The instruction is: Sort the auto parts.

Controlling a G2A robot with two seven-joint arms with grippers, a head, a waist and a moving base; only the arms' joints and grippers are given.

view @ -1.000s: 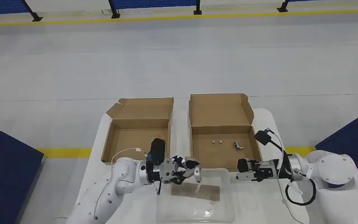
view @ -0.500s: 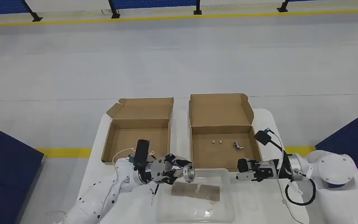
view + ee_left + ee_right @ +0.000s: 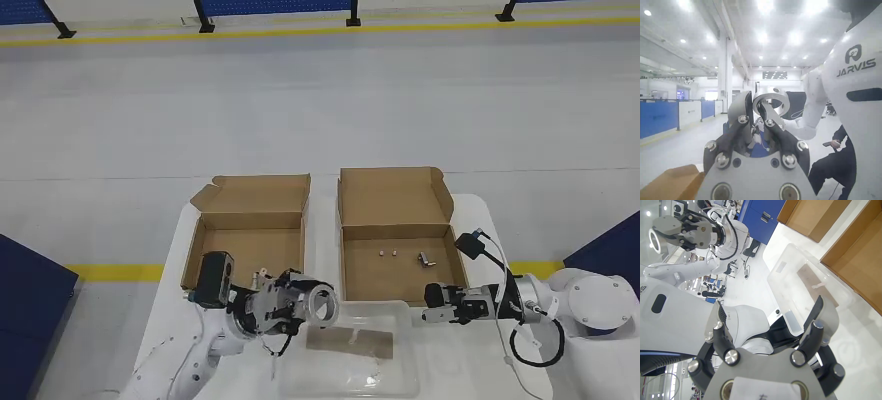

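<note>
I saw the white table carrying two open cardboard boxes side by side, the left box and the right box, with a clear plastic bin on the near side of them. My right gripper hung spread wide and empty by the bin's far right corner. My left gripper was raised near the bin's far left corner, pinching the wall of a metal ring, one finger through its bore. Three small metal parts lay on the right box's floor.
</note>
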